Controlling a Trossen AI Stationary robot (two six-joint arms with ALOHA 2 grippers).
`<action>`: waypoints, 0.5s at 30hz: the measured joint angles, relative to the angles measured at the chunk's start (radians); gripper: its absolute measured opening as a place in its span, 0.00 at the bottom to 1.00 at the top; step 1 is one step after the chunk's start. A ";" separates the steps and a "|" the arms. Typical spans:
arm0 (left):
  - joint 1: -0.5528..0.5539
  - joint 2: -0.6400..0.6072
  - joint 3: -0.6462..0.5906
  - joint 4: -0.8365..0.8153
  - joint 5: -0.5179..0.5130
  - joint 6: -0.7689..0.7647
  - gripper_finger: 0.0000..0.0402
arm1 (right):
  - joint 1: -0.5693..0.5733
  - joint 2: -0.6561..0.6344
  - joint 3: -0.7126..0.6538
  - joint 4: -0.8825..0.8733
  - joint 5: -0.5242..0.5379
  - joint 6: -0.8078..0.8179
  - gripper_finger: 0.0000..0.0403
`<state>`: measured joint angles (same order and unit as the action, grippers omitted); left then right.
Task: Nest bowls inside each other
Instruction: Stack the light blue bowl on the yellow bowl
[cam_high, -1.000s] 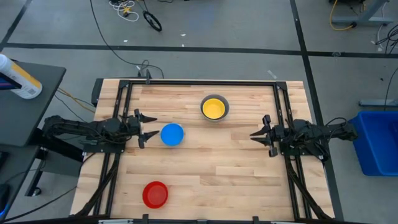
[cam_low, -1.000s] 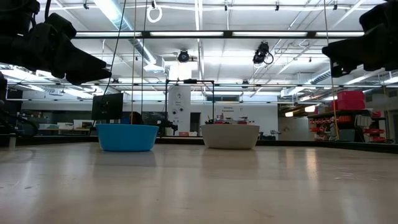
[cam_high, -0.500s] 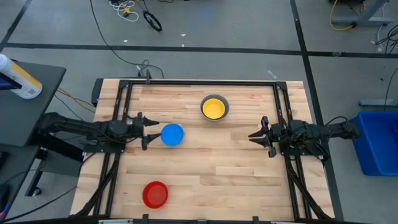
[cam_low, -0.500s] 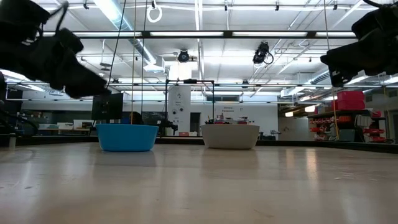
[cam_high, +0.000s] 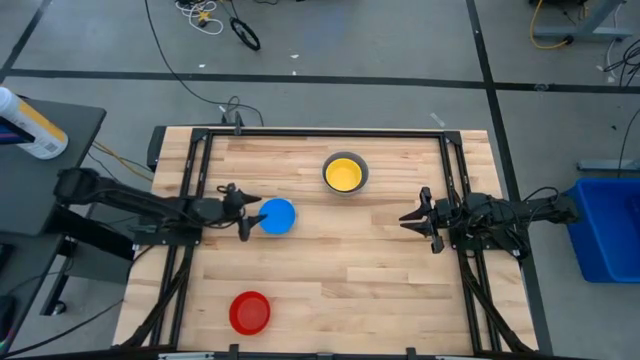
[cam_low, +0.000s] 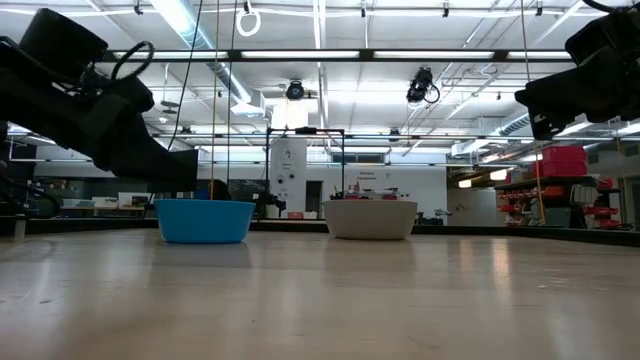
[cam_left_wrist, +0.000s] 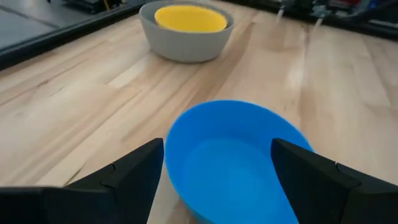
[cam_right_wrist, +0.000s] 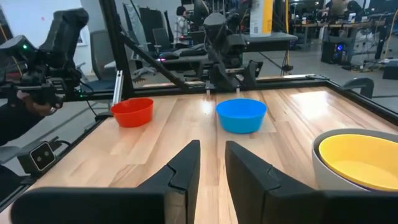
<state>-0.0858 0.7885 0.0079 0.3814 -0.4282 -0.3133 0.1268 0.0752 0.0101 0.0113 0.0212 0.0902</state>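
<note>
Jaws of the left gripper (cam_left_wrist: 217, 180) straddle, seemingly untouching, the blue bowl (cam_left_wrist: 239, 158).

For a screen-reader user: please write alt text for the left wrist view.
A blue bowl sits on the wooden table between the open fingers of the left tool. Farther off stands a grey bowl with a yellow bowl nested inside it.

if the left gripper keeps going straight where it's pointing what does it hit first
The blue bowl: the left gripper is open, its fingers either side of the near rim. How far above it they sit is unclear.
</note>
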 joint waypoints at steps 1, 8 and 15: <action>0.009 0.029 0.000 0.020 0.003 -0.007 0.76 | 0.000 0.000 0.000 0.000 0.000 0.000 0.20; 0.071 0.222 0.000 0.157 0.020 -0.024 0.76 | 0.000 0.001 0.000 -0.001 -0.022 0.000 0.21; 0.137 0.369 0.004 0.290 0.097 -0.023 0.76 | 0.000 0.001 0.000 -0.002 -0.023 0.000 0.23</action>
<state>0.0508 1.1572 0.0116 0.6716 -0.3311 -0.3366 0.1268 0.0757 0.0101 0.0093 -0.0017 0.0898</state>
